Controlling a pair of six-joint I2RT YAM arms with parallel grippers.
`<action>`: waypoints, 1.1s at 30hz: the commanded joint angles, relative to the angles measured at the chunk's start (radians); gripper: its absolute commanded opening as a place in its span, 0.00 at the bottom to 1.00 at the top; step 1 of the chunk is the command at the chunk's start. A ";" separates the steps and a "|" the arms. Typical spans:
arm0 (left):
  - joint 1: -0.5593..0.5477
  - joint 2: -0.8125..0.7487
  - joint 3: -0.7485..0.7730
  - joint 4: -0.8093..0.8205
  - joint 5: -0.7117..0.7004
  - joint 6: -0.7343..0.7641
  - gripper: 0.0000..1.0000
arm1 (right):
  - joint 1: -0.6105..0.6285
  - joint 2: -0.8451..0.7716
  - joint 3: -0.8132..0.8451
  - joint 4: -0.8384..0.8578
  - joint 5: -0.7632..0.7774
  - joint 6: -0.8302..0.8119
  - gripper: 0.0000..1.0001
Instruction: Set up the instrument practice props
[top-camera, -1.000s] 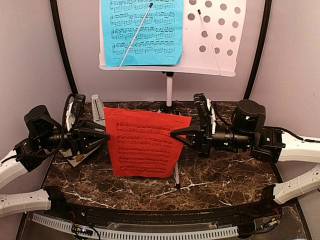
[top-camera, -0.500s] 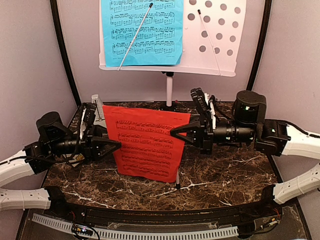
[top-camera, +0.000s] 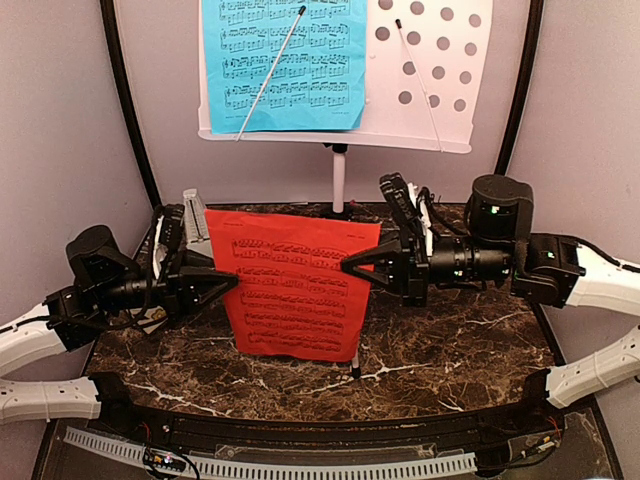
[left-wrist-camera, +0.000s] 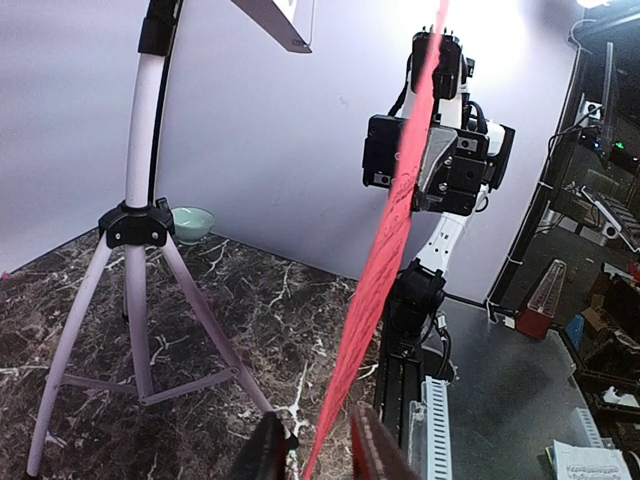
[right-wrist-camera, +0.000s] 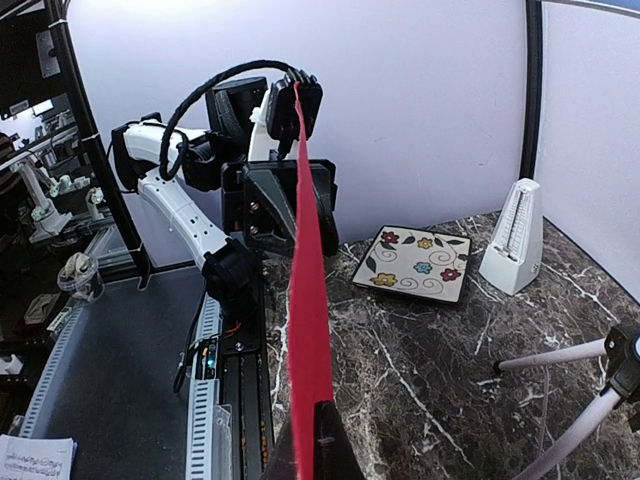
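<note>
Only from left wrist: green bowl (left-wrist-camera: 192, 222) beyond stand (left-wrist-camera: 145, 120).

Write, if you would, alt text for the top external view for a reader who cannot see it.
A red-orange music sheet hangs over a dark marble table, the robot's right claw pinching its right edge and the left claw at its left edge. Behind stands a white perforated music stand carrying a blue sheet.

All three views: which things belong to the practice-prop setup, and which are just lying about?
Job: music stand, blue sheet, red sheet, metronome.
Lying about: floral coaster, green bowl.
</note>
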 joint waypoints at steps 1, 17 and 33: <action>-0.005 -0.011 -0.007 0.013 0.002 0.019 0.17 | -0.003 -0.024 0.033 -0.003 -0.013 -0.021 0.00; -0.010 0.044 0.116 -0.061 0.012 0.070 0.09 | -0.003 0.032 0.101 0.005 -0.045 -0.066 0.00; -0.013 0.058 0.254 -0.059 -0.030 0.047 0.00 | -0.003 -0.028 0.054 0.018 0.083 -0.044 0.26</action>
